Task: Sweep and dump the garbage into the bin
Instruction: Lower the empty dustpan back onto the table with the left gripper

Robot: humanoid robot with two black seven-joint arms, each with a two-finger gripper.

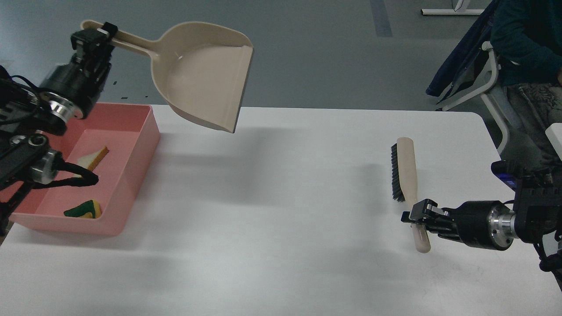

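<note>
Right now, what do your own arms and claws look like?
Both arms are black, built from round barrel sections with shiny silver rings at the wrists. Each ends in a small, blocky black claw with two fingers: the left claw, the right claw. Loose black cables loop beside the left arm, and there is a blue patch near the right arm's elbow.

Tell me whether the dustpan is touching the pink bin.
Apart. The head view shows the dustpan held up in the air by the left gripper, with its shadow on the table beside the bin.

The white table (285, 219) carries the pink bin (131, 175) (far left) and the brush (406, 175).
</note>
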